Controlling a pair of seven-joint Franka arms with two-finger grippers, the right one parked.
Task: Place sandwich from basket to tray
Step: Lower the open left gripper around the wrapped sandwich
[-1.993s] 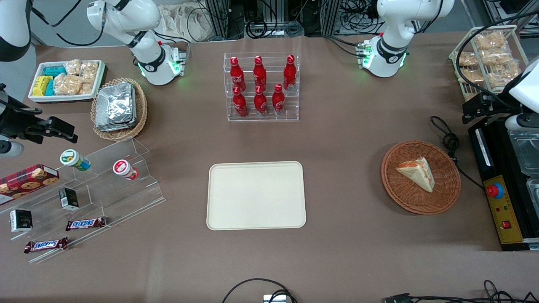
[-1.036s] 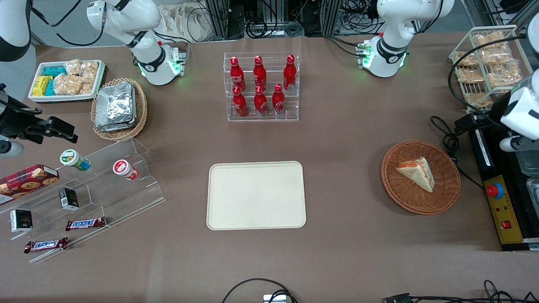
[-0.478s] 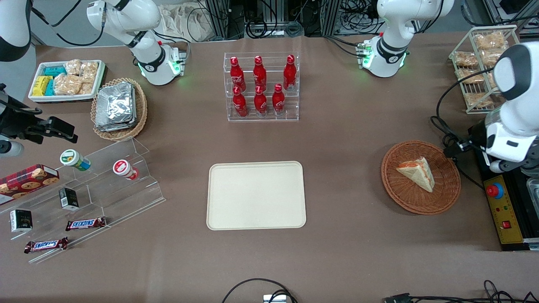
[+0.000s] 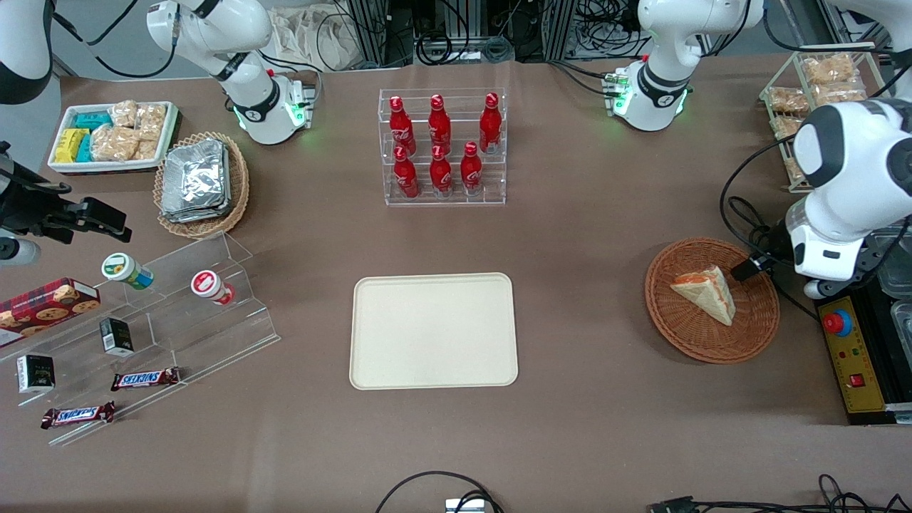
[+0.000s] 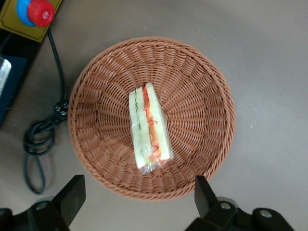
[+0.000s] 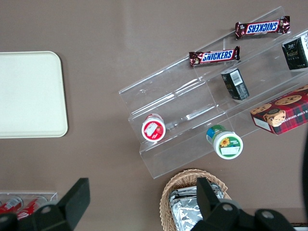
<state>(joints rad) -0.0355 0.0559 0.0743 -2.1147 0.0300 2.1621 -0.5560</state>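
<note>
The sandwich, a wrapped pale wedge with red and green filling, lies in the round reddish-brown basket toward the working arm's end of the table. My gripper hangs above the basket's rim on the side nearest the table's end, open wide, with nothing between its fingers. It is apart from the sandwich. The cream tray lies flat mid-table, with nothing on it.
A coiled black cable lies beside the basket. A yellow-faced control box with a red button sits at the table's end. A clear rack of red bottles stands farther from the camera than the tray.
My arm has swung in from the working arm's end of the table, bringing the gripper over the basket's rim. The sandwich, basket and tray have not moved.
</note>
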